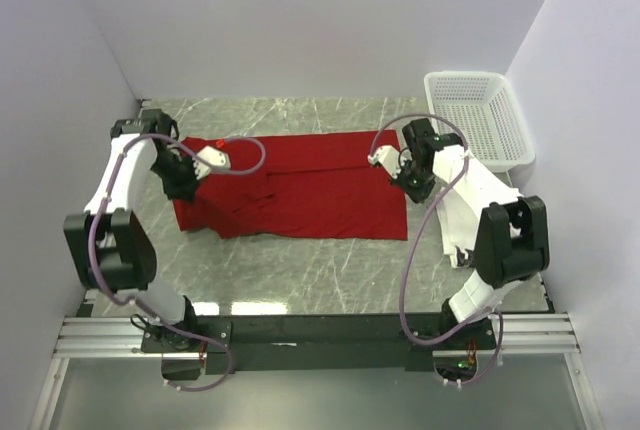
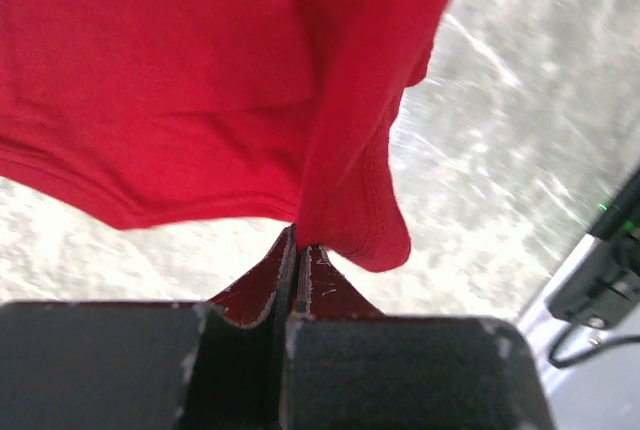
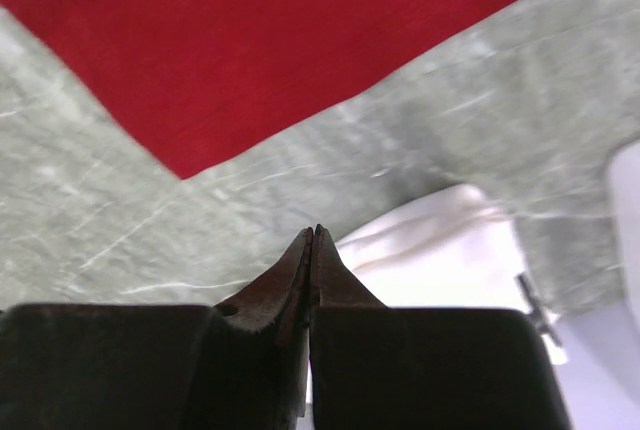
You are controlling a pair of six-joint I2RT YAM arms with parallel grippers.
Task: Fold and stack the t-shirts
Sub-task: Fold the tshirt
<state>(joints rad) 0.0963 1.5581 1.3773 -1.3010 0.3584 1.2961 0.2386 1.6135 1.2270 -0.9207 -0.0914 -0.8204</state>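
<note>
The red t-shirt point(image 1: 300, 185) lies spread across the middle of the table point(image 1: 300, 270), its long axis running left to right. At its left end the left gripper point(image 2: 298, 242) has its jaws closed on a pinch of red hem, and a fold drapes off the tips. The right gripper point(image 3: 312, 240) is clamped together on nothing, over bare marble just off the right end, with 1 red corner lying just beyond its tips. The white folded shirt point(image 3: 430, 250) rests close beside it. That free end looks like the right arm's job, and its jaws need to part first.
</note>
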